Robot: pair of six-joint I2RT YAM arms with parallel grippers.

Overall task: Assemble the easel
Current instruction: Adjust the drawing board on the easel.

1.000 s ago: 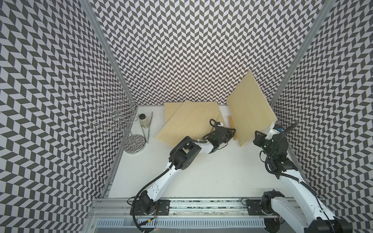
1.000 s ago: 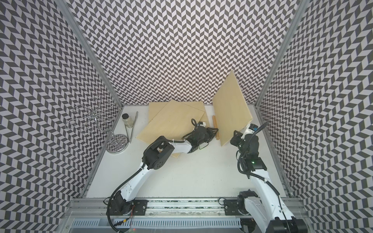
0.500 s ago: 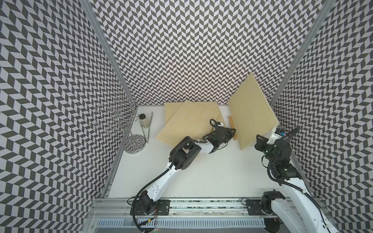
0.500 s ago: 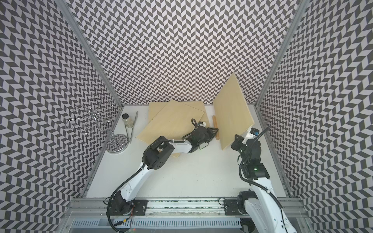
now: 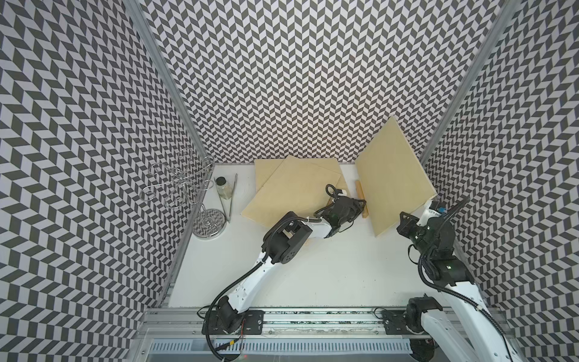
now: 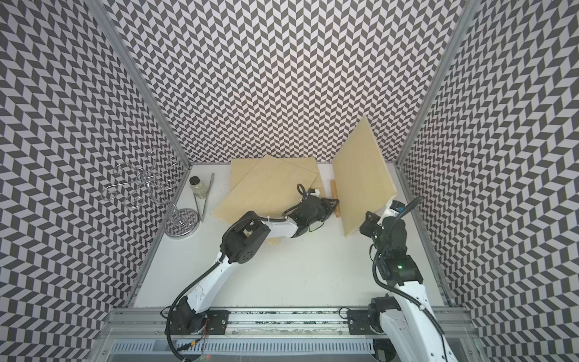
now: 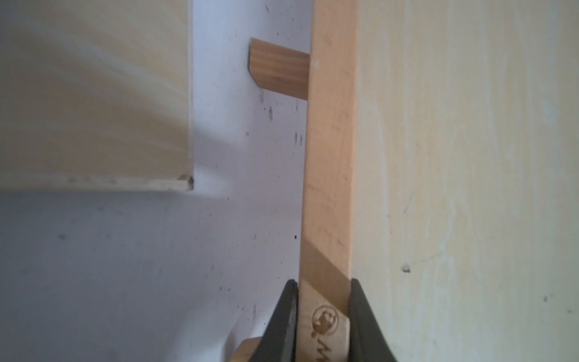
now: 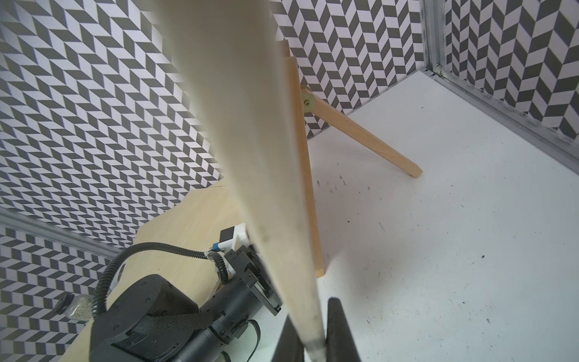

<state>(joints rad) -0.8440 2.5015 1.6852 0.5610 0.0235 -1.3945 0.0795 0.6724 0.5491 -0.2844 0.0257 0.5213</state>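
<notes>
- looks nearly done: the easel (image 8: 307, 188) is stood up, with its rear leg (image 8: 360, 138) swung out onto the table (image 8: 454, 235) well beyond the right claw (image 8: 313, 316)
- a pale panel (image 5: 391, 181) is leaned on it and tilted back (plain, thin wood), its near side edge pinched in that claw
- the front rail (image 7: 329, 156) is pinched by the left claw (image 7: 322, 283), with the panel touching it just beside
- probably left: panel settled, grips released

Left arm (image 5: 249, 280) and right arm (image 5: 463, 294): white links, black joint housings, corrugated black cables; tapered black jaws; green light (image 6: 399, 267) on the right.
</notes>
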